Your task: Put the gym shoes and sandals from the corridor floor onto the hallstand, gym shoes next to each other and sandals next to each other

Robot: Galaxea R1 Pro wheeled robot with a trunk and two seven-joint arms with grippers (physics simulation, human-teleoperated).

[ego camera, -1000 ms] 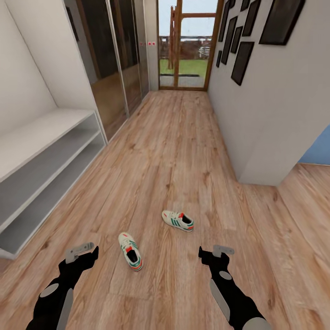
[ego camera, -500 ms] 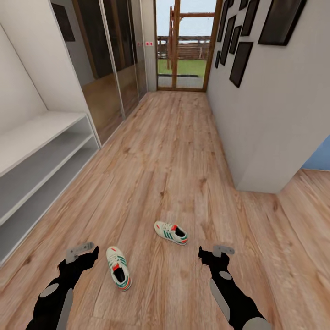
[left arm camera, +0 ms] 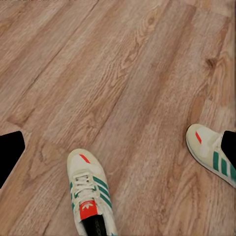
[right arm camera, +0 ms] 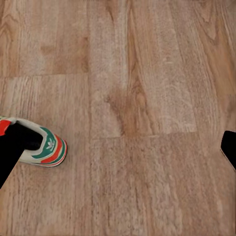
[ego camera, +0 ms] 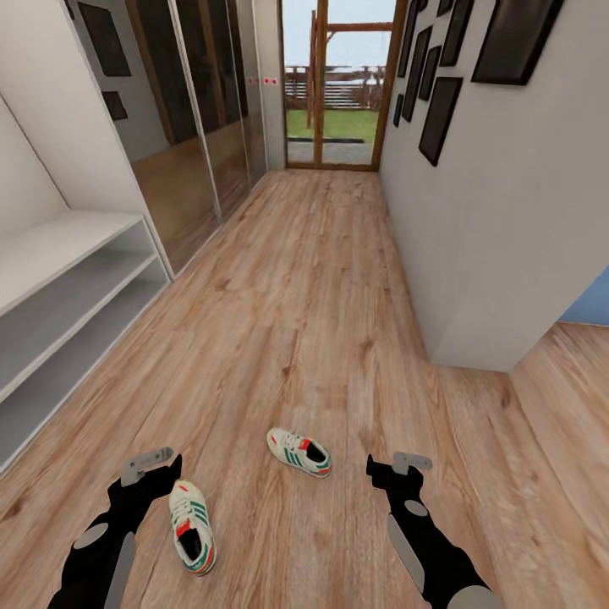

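Here the nearer white lace-up gym shoe with green stripes (ego camera: 192, 526) lay on the wood-plank corridor floor (ego camera: 321, 279) just beside the left tool (ego camera: 150, 464) (spread wide, empty), its length running fore-and-aft.

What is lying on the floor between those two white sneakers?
Nothing: between the nearer gym shoe and the farther gym shoe there is just bare wood-plank floor. The head view shows it, and so does the left wrist view.

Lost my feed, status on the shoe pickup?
Left gripper and right gripper both open, empty. Two gym shoes on corridor floor, apart. Hallstand to the left, shelves bare. Nothing between the grippers and the shoes.
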